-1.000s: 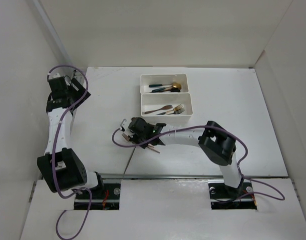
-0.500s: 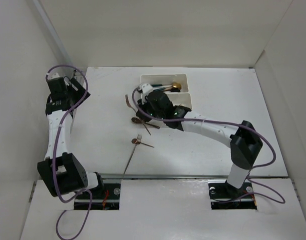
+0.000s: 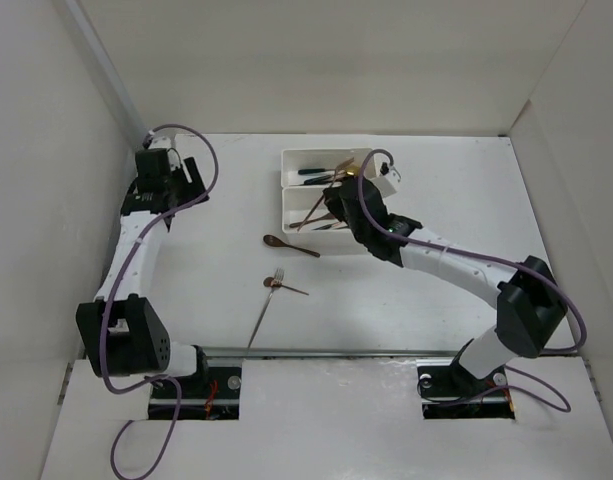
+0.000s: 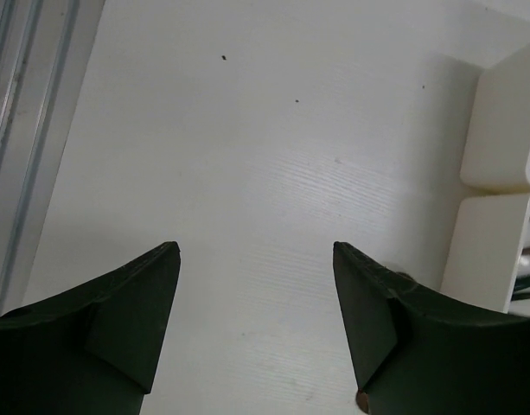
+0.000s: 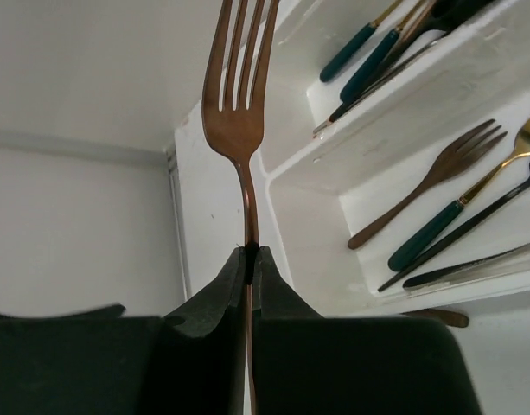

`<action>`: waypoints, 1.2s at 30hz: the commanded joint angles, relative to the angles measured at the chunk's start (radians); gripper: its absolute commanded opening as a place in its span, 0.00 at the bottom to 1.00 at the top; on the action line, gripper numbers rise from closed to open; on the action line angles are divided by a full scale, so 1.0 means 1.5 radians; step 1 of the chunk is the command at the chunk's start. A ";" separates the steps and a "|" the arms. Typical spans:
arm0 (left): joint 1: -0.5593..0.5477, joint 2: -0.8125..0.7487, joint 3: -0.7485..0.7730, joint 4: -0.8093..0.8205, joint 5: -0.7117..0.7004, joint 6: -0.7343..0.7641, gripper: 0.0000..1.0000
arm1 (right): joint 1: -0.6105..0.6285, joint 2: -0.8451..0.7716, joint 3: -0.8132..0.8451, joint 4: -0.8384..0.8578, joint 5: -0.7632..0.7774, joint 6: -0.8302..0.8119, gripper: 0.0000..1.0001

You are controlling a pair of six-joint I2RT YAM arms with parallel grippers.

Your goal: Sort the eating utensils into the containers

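Note:
Two white trays stand side by side at the back middle: the far tray and the near tray. Both hold utensils; teal-handled pieces lie in one and a copper fork with dark pieces in the other. My right gripper hovers over the trays, shut on a copper-rose fork by its handle, tines pointing away from the wrist. My left gripper is open and empty above bare table, left of the trays.
On the table in front of the trays lie a copper spoon, a small brown spoon and a long thin silver utensil. White walls enclose the table on the left, back and right.
My right arm has moved up and toward the back with the copper fork, from in front of the trays to over them. My left arm has moved a little right.

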 commanded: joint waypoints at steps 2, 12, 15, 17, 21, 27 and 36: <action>-0.055 0.000 0.033 0.020 -0.034 0.132 0.68 | 0.005 0.026 0.035 -0.067 0.100 0.277 0.00; -0.219 0.006 -0.031 -0.104 0.040 0.319 0.65 | -0.016 0.141 0.088 -0.183 0.067 0.501 0.00; -0.234 0.006 -0.060 -0.126 0.078 0.340 0.65 | -0.022 0.163 0.102 -0.211 0.067 0.522 0.00; -0.240 -0.002 -0.069 -0.142 0.117 0.347 0.65 | -0.022 0.163 0.095 -0.202 0.080 0.529 0.00; -0.269 -0.016 -0.086 -0.156 0.178 0.355 0.67 | -0.030 0.170 0.095 -0.202 0.051 0.529 0.32; -0.373 -0.073 -0.138 -0.163 0.202 0.429 0.75 | -0.030 0.157 0.105 -0.176 0.050 0.413 0.68; -0.535 0.024 -0.214 -0.187 0.012 0.441 0.78 | -0.030 0.061 0.087 -0.159 0.113 0.303 0.70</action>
